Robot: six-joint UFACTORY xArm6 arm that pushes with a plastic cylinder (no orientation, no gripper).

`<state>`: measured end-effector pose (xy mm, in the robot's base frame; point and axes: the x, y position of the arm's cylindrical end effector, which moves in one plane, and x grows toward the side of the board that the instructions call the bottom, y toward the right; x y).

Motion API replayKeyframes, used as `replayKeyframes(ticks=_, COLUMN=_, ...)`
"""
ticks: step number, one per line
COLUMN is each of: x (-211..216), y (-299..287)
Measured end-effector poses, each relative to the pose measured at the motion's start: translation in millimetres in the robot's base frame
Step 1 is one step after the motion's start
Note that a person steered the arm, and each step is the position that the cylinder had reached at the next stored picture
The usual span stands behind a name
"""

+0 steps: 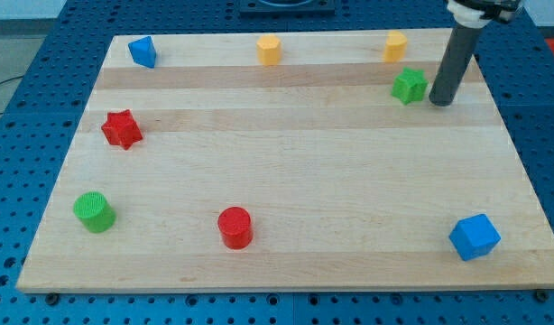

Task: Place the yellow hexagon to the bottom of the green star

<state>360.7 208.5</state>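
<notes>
Hexagon placement not yet done, in my judgement. Two yellow blocks sit along the board's top edge: one (269,50) near the middle, one (396,45) toward the top right corner; I cannot tell which is the hexagon. The right one lies just above the green star (410,86). My tip (440,102) stands just beside the star's right side; contact uncertain. No claw is fitted, so nothing is grasped. A yellow block must yet go below the star, where the wooden board (286,181) is bare. Blue perforated bench (24,99) surrounds the board
</notes>
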Motion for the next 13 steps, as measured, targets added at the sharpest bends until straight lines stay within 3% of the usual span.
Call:
replayKeyframes(ticks=1, x=-18, y=-9)
replayKeyframes(ticks=2, x=-11, y=-7)
replayKeyframes(ticks=3, x=45, y=-32)
replayKeyframes(ticks=4, x=37, y=-147)
replayKeyframes(ticks=5, x=-19, y=-257)
replayKeyframes(ticks=6, x=-81, y=-314)
replayKeyframes(ticks=7, x=-120, y=-302)
replayKeyframes(ticks=8, x=-121, y=-247)
replayKeyframes(ticks=10, x=-140, y=-213)
replayKeyframes(ticks=11, x=-91, y=-195)
replayKeyframes(ticks=12, x=-80, y=-183)
replayKeyframes(ticks=13, x=-130, y=-197)
